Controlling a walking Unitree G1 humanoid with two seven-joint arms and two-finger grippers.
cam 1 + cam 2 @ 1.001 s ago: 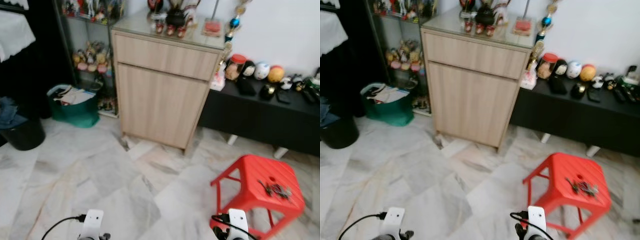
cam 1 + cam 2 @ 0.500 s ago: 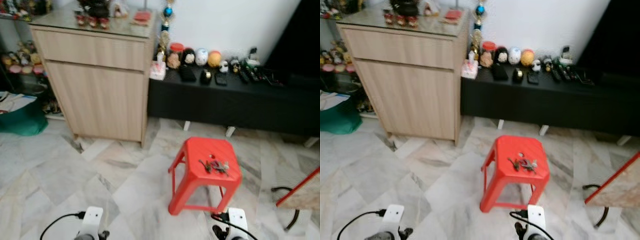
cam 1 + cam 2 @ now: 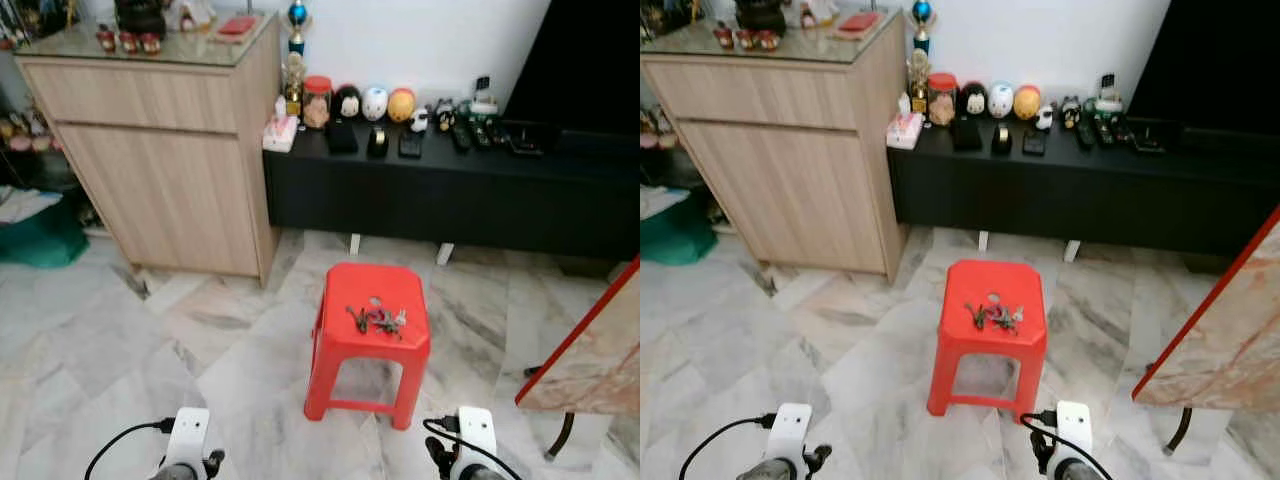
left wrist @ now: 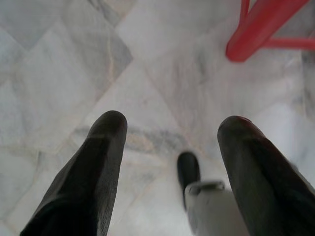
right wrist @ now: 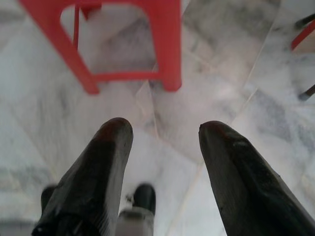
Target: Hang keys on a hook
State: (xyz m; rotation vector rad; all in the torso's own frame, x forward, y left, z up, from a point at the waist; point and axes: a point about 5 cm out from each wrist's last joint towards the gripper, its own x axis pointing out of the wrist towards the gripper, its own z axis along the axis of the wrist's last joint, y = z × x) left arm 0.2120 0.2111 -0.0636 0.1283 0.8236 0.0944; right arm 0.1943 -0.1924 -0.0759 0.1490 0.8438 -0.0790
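Red plastic stool (image 3: 371, 335) at centre, standing on the grey-veined marble floor (image 3: 120, 360) directly ahead of me. The keys (image 3: 376, 320) lie in a loose bunch on its seat, beside the small round hole in the top; individual keys are too small to count.

Behind the stool, a low black bench (image 3: 450, 185) runs along the white wall and carries a row of small items: a red-lidded jar (image 3: 317, 102), several rounded helmet-like figures, and dark remote-like objects that I cannot identify with certainty. To its left, touching the bench end, stands a light wooden cabinet (image 3: 160, 150) with a glass top bearing ornaments. A green bag (image 3: 40, 235) sits on the floor at the far left. A stone-patterned panel with a red edge (image 3: 590, 350) leans in at the right.

My left gripper (image 4: 170, 128) hangs low over bare floor, its two black fingers (image 4: 93, 167) held well apart and empty; one stool leg shows at the frame corner. My right gripper (image 5: 165, 130) likewise points down at the floor just short of the stool's legs, fingers spread with nothing between them. Both are well apart from the keys.
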